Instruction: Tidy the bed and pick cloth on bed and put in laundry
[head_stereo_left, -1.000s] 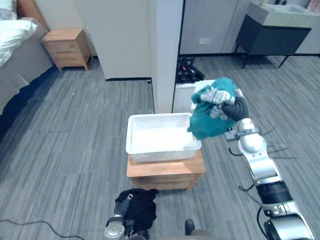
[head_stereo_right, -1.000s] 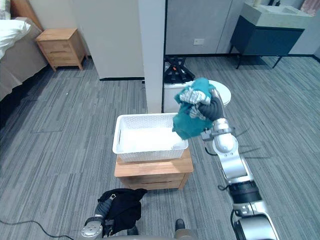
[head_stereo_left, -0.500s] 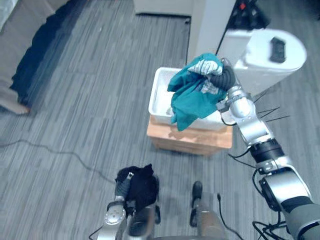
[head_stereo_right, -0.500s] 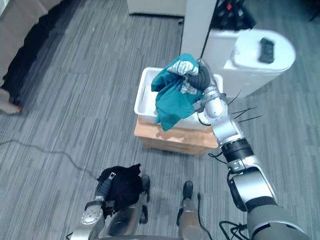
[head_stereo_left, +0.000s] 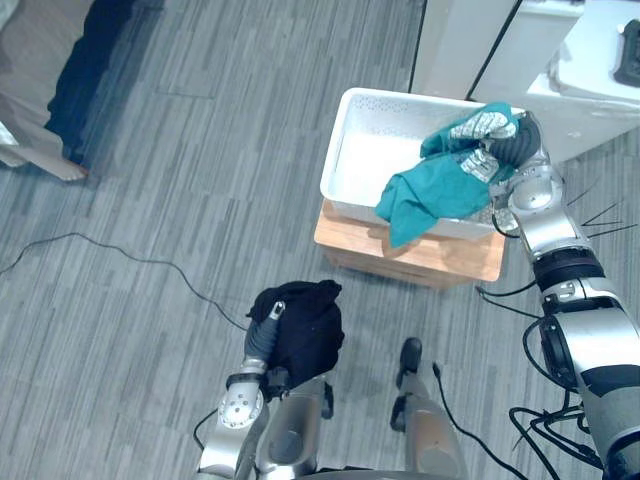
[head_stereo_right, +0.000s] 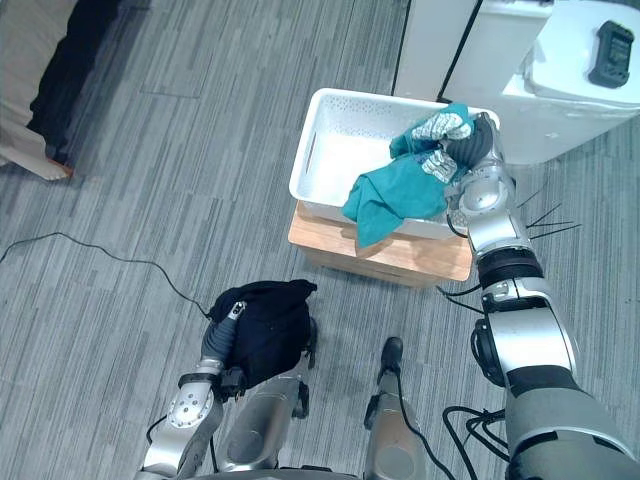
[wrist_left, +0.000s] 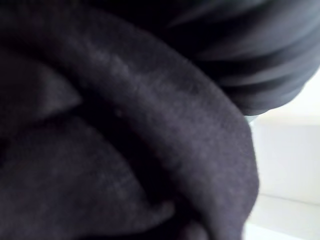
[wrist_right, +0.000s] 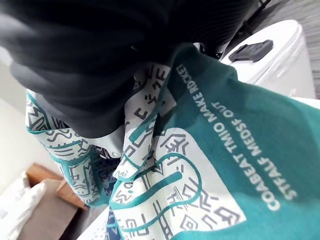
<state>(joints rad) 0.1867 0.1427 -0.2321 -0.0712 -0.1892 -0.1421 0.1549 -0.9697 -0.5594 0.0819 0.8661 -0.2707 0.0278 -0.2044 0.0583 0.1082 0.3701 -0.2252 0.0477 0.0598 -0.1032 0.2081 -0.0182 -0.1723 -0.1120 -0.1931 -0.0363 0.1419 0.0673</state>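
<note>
Teal cotton is what I look at first in the left eye view: the teal cloth (head_stereo_left: 435, 190) lies bunched at the right end of the white basket (head_stereo_left: 345, 150), and its tail spills over the basket's near rim onto the front edge of the low wooden desk (head_stereo_left: 440, 262) underneath. My right hand (head_stereo_left: 516, 145) sits at the basket's far right corner with the top of the cloth wrapped over it. Down by the lower edge, on the floor side, my left hand (head_stereo_left: 263, 335) is buried in a black cloth (head_stereo_left: 305, 325). A strip of the bed (head_stereo_left: 25, 120) shows at the upper left corner, too little for me to judge its tidiness.

The right eye view gives me the same layout, nothing more.

In the left wrist view, black fabric covers everything past the ribbed cover, so I cannot tell how that hand is set.

In the right wrist view, the printed teal fabric drapes straight off the cover and hides the grip; I cannot tell whether it is clamped or released.

My reading: the teal piece has reached the laundry but is not fully inside, the black piece has yet to go in, and the bed remains to check.
</note>
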